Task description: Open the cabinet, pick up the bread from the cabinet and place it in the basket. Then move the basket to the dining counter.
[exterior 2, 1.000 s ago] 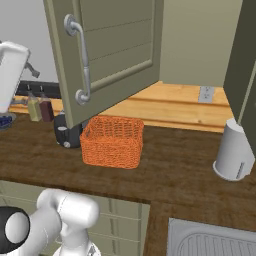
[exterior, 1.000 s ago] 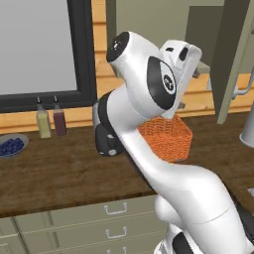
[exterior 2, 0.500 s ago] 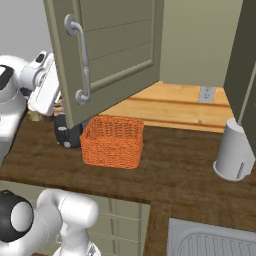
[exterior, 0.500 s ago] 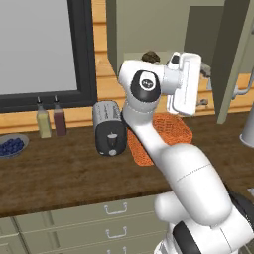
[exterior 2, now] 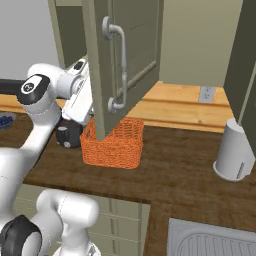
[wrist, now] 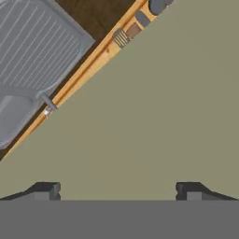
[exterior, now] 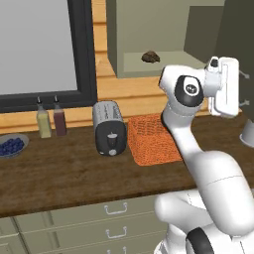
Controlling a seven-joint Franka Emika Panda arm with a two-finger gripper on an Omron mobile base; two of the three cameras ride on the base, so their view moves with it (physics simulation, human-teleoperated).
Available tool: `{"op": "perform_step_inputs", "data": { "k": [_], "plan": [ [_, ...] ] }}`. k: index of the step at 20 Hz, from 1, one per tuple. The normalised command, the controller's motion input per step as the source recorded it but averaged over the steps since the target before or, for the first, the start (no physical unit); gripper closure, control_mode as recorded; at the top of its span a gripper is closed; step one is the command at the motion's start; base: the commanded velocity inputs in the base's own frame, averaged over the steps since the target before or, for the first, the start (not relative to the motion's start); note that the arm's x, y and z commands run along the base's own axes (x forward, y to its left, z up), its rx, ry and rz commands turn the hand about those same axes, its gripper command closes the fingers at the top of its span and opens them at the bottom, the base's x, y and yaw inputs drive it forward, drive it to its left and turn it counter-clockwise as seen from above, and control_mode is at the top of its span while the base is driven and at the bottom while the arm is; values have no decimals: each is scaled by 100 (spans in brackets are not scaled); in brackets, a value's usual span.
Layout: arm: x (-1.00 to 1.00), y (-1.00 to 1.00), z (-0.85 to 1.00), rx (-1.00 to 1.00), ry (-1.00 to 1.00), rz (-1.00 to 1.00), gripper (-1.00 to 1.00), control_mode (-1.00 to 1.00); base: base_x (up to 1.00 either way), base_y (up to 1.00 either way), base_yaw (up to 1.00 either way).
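Olive door point(exterior 2: 127, 60) fills the space just ahead of the claw point(wrist: 116, 189), which is spread and empty. Arm swung right over the last second, uncovering basket point(exterior: 151, 139) below-left on desk point(exterior: 64, 173). Bread point(exterior: 151, 57) up-left on shelf, reach next.

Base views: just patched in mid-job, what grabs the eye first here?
The cabinet stands open above the counter, and the bread sits alone on its shelf. Right below, the orange basket waits beside the toaster. The white arm is raised by the swung-out door, its gripper with jaws open close against the door's plain face.
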Motion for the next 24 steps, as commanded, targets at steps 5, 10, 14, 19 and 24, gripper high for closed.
{"op": "perform_step_inputs", "data": {
  "k": [5, 10, 14, 19, 24],
  "plan": [
    [0, -96, 0, 25, -14, 21, -100, -100, 0, 0, 0],
    [0, -61, 0, 18, -8, 11, -100, -100, 0, 0, 0],
    [5, 2, 0, 9, 0, 0, -100, -100, 0, 0, 0],
    [48, 81, -15, 12, -3, 0, -100, -100, 0, 0, 0],
    [49, 99, -36, 16, -2, -2, -100, -100, 0, 0, 0]
  ]
}}
